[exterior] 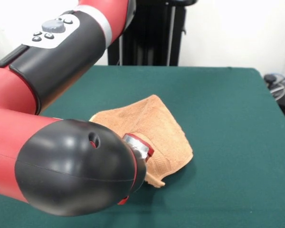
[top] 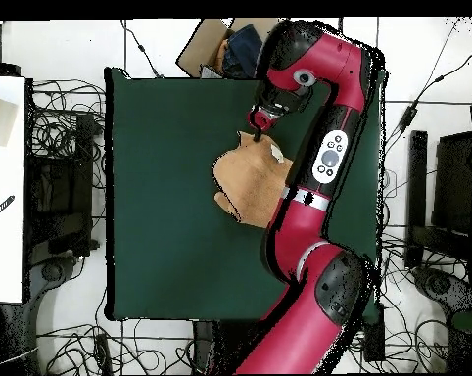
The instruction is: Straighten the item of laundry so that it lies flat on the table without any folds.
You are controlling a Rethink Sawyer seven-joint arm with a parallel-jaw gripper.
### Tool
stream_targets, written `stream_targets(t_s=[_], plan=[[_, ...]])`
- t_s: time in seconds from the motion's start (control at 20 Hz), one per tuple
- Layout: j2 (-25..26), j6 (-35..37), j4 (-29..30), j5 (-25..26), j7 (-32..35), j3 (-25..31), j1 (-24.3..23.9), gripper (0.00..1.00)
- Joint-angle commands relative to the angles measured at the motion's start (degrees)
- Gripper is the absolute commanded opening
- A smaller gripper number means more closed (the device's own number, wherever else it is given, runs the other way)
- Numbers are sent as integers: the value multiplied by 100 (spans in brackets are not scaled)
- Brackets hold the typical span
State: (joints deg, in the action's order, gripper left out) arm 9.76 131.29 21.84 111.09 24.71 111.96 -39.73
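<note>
Towel [exterior: 154, 130] lay bunched in the middle of the front view, a little below centre, on the dark green table [exterior: 228, 104]. In the overhead view the same orange-tan cloth [top: 245, 181] sat right of centre on the felt, partly covered by the red arm [top: 304, 211] that crossed its right side. It was clearly not flat: one corner pointed toward the top of the front view, the lower edge curled under, and the cloth lay doubled over itself.

The gripper [top: 252, 134] stood at the upper edge of the towel in the overhead view, just below the wrist. In the front view the black elbow housing [exterior: 76, 166] hid everything under the silver wrist ring [exterior: 137, 145], so whether the jaws were spread or clamped on cloth could not be told.

The step in hand looked like taking hold of that edge to draw the fold out. To do it well, the grasp should catch only the top layer at a corner or hem, not the whole stack. The pull should then run low and outward, away from the bulk, toward open felt, so the layer below stayed put by friction. Lifting high would likely drag the whole towel along, and a slow draw seemed safer than a quick one
</note>
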Motion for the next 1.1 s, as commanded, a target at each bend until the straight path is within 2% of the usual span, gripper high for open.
stream_targets(t_s=[0.05, 0.55, 0.95, 1.1], plan=[[-302, -558, -749, 511, 1488, -764, 280, 0], [-173, -904, -1057, 765, 1794, -261, 458, 0], [-107, -1291, -1288, 1461, 2090, 342, 718, 0], [-94, -1395, -1319, 1563, 2194, 478, 801, 0]])
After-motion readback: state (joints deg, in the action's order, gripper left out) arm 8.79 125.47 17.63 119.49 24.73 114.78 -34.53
